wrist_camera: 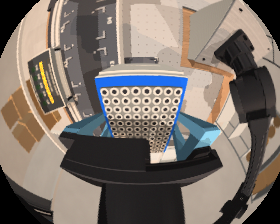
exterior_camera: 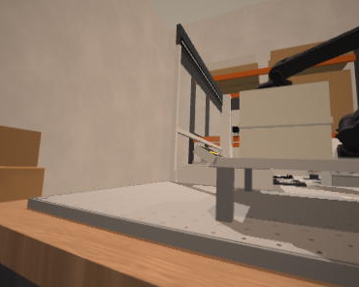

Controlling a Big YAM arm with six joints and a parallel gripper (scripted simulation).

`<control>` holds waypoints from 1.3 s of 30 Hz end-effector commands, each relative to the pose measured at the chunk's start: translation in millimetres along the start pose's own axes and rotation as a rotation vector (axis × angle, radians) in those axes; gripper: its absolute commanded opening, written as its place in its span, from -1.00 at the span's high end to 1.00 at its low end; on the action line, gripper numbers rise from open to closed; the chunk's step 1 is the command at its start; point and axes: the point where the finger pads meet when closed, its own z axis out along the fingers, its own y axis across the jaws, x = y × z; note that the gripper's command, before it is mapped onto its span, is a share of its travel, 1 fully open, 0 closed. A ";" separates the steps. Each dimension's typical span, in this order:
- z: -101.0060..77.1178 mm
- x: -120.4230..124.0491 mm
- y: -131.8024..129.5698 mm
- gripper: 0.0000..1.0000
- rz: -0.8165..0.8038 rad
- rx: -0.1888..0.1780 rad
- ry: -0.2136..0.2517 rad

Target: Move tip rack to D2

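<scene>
The tool (wrist_camera: 143, 141) is gripping an uncovered blue tip rack (wrist_camera: 141, 111), its fingers clamped on the rack's sides. The rack, its wells full of pale tips, is hanging above the perforated table (wrist_camera: 151, 26), with the black arm (wrist_camera: 252, 99) curving alongside.
</scene>
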 end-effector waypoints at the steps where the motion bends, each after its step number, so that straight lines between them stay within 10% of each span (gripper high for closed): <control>1: -22.9 3.2 13.8 1.00 -0.032 -0.036 -0.014; 39: -80.3 0.4 13.0 1.00 -0.035 -0.038 -0.022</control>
